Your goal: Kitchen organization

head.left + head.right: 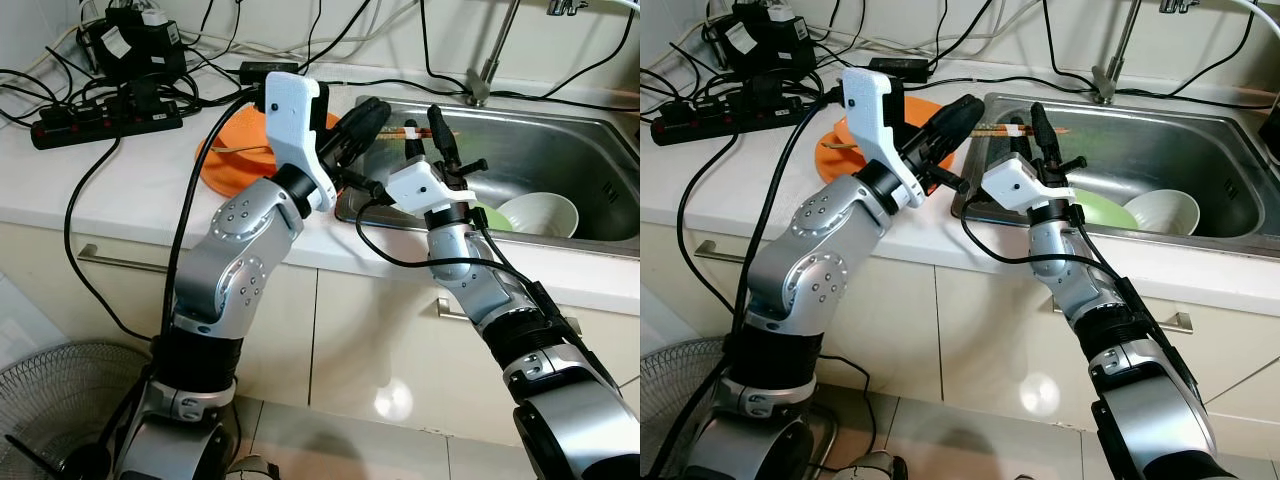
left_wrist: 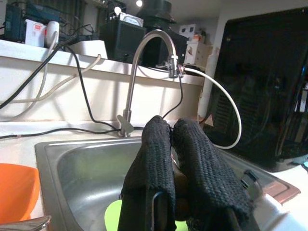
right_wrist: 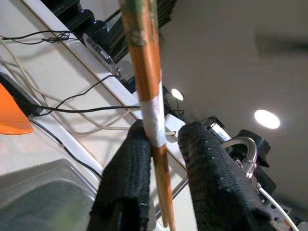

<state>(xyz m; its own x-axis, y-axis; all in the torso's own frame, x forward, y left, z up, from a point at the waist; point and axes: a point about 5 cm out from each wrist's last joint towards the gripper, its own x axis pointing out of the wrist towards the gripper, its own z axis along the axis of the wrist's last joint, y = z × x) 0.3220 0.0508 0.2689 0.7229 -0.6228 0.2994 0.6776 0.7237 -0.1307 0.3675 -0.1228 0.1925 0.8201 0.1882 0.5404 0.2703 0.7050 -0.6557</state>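
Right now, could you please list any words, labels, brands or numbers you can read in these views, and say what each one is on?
None can be read.
Black adapter on the counter: pale label, print too small to read.
Boxes on the ledge behind the faucet: markings blurred.
Chopsticks in the right gripper: plain white band, no text.

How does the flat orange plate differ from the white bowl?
The flat orange plate lies on the white countertop; the white bowl sits inside the steel sink. The plate is shallow and bright, the bowl deep and pale. Both are round dishes.
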